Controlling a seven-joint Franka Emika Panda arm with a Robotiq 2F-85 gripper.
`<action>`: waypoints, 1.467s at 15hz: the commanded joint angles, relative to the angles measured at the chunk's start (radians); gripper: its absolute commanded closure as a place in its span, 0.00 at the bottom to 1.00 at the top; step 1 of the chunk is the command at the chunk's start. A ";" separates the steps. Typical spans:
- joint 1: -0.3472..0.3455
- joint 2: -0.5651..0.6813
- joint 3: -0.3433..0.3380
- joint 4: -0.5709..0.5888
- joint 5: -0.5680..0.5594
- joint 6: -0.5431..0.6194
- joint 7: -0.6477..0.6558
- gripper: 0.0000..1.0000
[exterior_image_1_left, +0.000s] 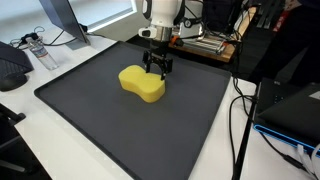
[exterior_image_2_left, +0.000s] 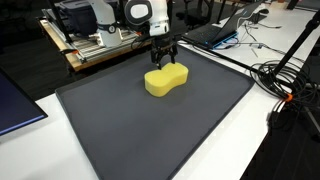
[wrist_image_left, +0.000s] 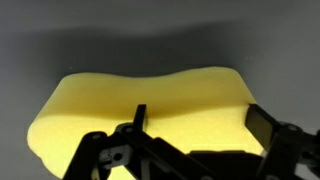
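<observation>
Only container in sight: clear plastic bottle (exterior_image_1_left: 38, 50), far off to the left of the hand in an exterior view, upright on the white bench (exterior_image_1_left: 50, 140), off the mat. Can't tell what's in it, too small.

Dark grey mat (exterior_image_1_left: 100, 130) covers most of the bench under the hand. It carries one thing, the yellow sponge (exterior_image_1_left: 140, 85).

The sponge is peanut-shaped and lies flat on the mat, directly below the hand and running out to its left and toward the camera in that view. In the opposite exterior view the sponge (exterior_image_2_left: 165, 80) sits right under the hand (exterior_image_2_left: 163, 62), on the far part of the mat (exterior_image_2_left: 150, 130).

Hand (exterior_image_1_left: 157, 72): open, jaws spread wide, nothing gripped. Fingers point down at a tilt over the far lobe of the sponge, tips at about its top surface. Can't tell if they touch it.

In the wrist view the sponge (wrist_image_left: 150, 100) fills the frame between and past the fingers. One finger (wrist_image_left: 140, 115) stands in front of its waist, and its partner stands at the right end. The hand (wrist_image_left: 200, 125) brackets one lobe only.

Arm: drops in from above and behind, wrist tilted, white last link over the sponge in both exterior views.

Right of the hand: black cables (exterior_image_1_left: 240, 110) trail over the bench edge, well apart from the sponge.
</observation>
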 joint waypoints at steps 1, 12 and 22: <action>0.018 0.037 -0.026 0.040 -0.009 0.023 0.024 0.00; 0.003 0.078 0.012 0.074 0.037 -0.012 0.009 0.67; -0.017 0.077 0.051 0.069 0.098 -0.038 -0.005 0.91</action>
